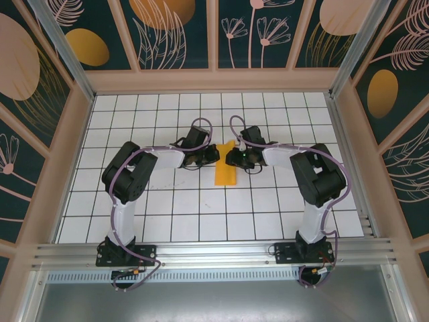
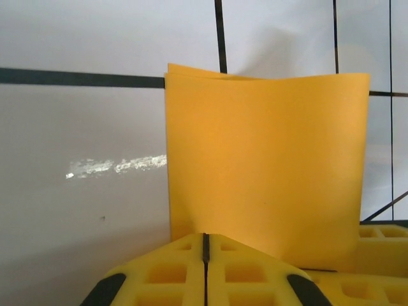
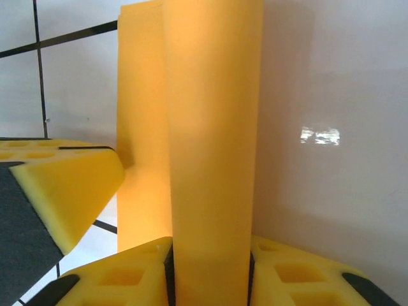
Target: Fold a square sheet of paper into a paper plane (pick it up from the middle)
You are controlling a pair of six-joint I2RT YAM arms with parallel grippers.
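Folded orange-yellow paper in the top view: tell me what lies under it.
The white gridded table shows around the folded paper; the tiles directly beneath it are covered, so anything there cannot be seen.

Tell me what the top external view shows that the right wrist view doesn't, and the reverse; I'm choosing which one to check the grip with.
Top external adds: both arms reaching in from opposite sides, with the left gripper and right gripper flanking the paper, a narrow strip mid-way across the table.
Right wrist adds: the paper's rounded fold running up between that gripper's yellow fingers, which close on it from both sides, with a flatter layer behind.
Shared: the orange-yellow paper, the white gridded surface, and the two grippers close together.
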